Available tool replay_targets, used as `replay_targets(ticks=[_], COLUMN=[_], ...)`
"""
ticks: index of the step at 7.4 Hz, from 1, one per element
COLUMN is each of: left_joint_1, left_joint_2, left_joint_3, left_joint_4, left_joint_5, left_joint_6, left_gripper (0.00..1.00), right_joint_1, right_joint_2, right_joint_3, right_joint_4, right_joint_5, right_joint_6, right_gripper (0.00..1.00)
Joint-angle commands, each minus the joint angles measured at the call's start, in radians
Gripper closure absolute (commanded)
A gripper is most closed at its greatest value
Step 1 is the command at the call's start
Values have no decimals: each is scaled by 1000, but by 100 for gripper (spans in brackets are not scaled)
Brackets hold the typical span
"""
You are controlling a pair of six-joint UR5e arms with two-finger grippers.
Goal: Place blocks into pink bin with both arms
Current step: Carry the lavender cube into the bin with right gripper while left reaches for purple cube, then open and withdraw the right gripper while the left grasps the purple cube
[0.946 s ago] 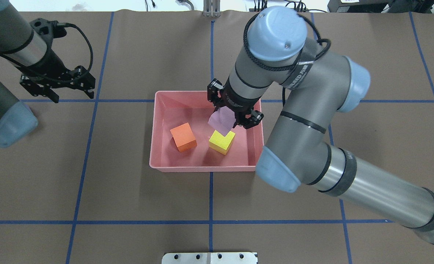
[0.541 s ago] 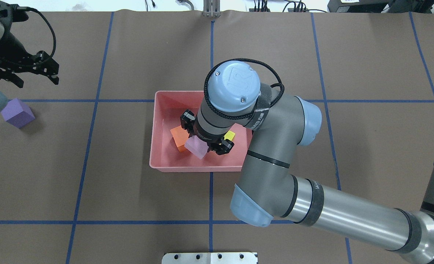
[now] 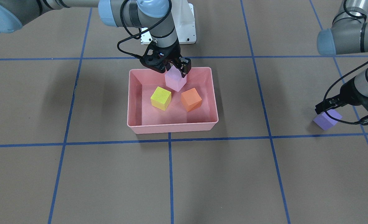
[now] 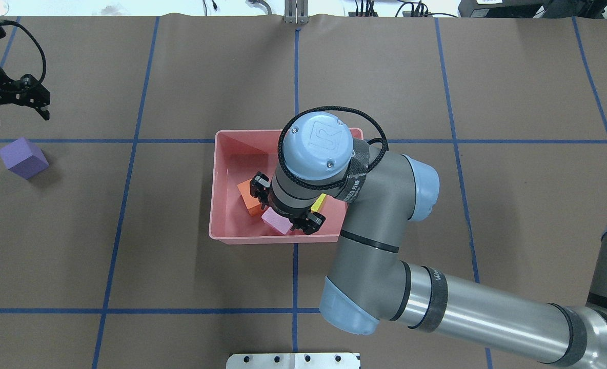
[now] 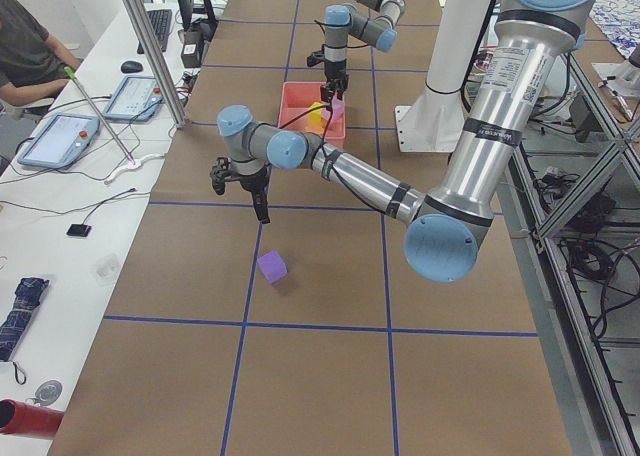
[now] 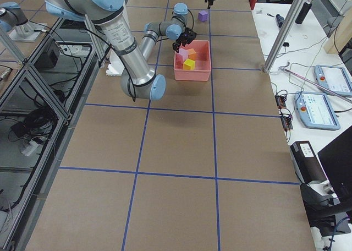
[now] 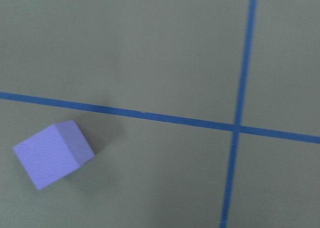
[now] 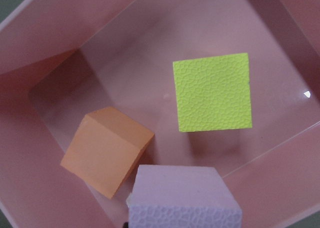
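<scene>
My right gripper [image 4: 284, 214] is opening to release the light pink block [image 4: 277, 221] low over the pink bin [image 4: 214, 184], near its robot-side wall. From the front, the gripper [image 3: 172, 72] releases the block [image 3: 175, 81] from above. The orange block [image 3: 191, 99] and yellow block [image 3: 161, 98] lie in the bin [image 3: 171, 127]. The right wrist view shows the pink block [image 8: 182, 200], orange block [image 8: 107, 155] and yellow block [image 8: 212, 92]. The purple block [image 4: 24, 157] lies on the table far left. My left gripper [image 4: 16, 115] is open and empty, raised just beyond it.
The table is a brown mat with blue tape lines. A white pedestal [image 3: 187, 25] stands on the robot's side of the bin. A metal plate [image 4: 293, 360] sits at the near table edge. A side bench with tablets [image 5: 60, 141] and an operator runs along the far side.
My right gripper carried the light pink block from the bin's far side to its near side and lower. My left arm swung left, uncovering the purple block.
</scene>
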Motion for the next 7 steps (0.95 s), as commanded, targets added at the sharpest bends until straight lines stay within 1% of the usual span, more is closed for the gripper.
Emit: replay_targets(ticks=[1, 3, 5, 7], left_joint_1=[-4, -1, 5, 23], left_joint_2=[29, 125, 129, 127], left_joint_3=[133, 146, 143, 146], left_joint_4=[-210, -318, -335, -335], left_joint_5=[3, 36, 58, 58], left_joint_6=[-162, -195, -298, -339], left_gripper=[0, 0, 0, 0], right_joint_1=[3, 72, 112, 115], right_joint_2=[-5, -63, -114, -128], right_joint_3=[11, 92, 118, 137], right_joint_4=[-10, -24, -26, -29], right_joint_5=[1, 16, 47, 45], right_joint_6=[1, -3, -6, -6], right_gripper=[1, 1, 1, 1])
